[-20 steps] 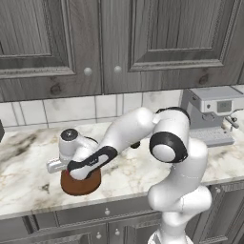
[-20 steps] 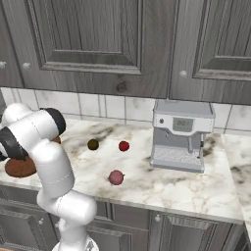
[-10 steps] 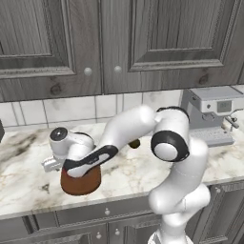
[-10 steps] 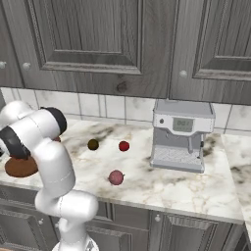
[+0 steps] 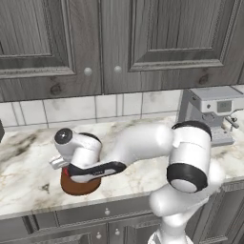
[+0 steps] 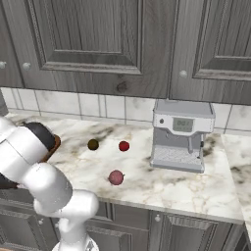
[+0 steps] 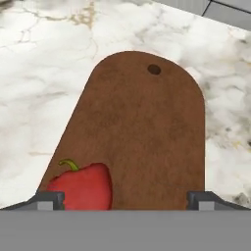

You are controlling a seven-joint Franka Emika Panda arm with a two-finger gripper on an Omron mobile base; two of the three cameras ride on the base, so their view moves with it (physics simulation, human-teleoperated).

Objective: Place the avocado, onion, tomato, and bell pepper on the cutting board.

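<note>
Fingers (image 7: pixel 125 200) newly spread wide, bell pepper (image 7: pixel 82 186) released onto the cutting board (image 7: pixel 142 132) (near its edge).

Pepper (image 7: pixel 83 188) on the board (image 7: pixel 142 132) near one edge, board on the counter (image 6: pixel 147 181) near its front edge, avocado (image 6: pixel 92 144) and tomato (image 6: pixel 124 145) side by side left of the coffee machine (image 6: pixel 181 135), onion (image 6: pixel 115 177) in front of them
</note>
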